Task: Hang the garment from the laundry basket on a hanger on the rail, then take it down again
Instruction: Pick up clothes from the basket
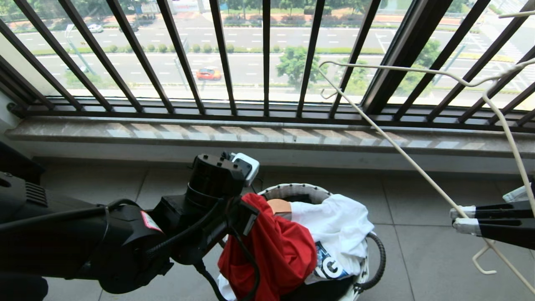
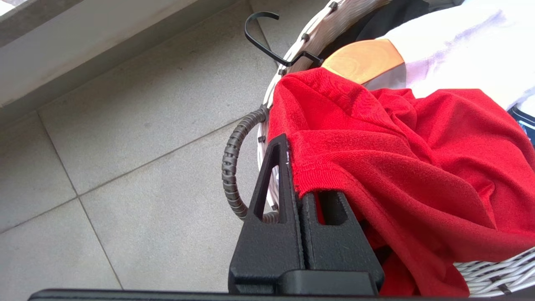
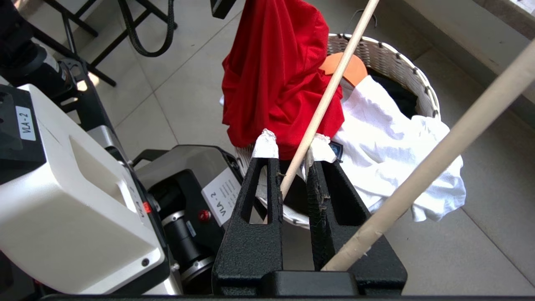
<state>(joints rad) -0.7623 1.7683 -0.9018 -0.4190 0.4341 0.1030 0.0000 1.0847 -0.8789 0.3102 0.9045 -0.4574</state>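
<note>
left hand [image 2: 299, 184] clenched on a hemmed edge of the garment [image 1: 271, 251], red cloth partly lifted, the rest trailing into the laundry basket [image 1: 292, 191] on the tiled floor. grip looks thin, only a narrow fold between the fingers; risk: cloth slides out as it takes its own weight.

white shirt [image 1: 334, 225] and a wooden hanger [image 2: 363, 62] lie against the red folds in the basket. risk: they drag up with it, or the basket tips, since it looks light.

right hand [image 3: 292, 144] grasping the hanger [image 1: 418, 167] by one wire, out to the right, its long arm slanting across toward the basket. risk: hanger pivots in the grip, or its notched end snags the red cloth.

window railing [image 1: 267, 58] beyond; hanger's hook end sits near the bars and could catch. rail not in view.
</note>
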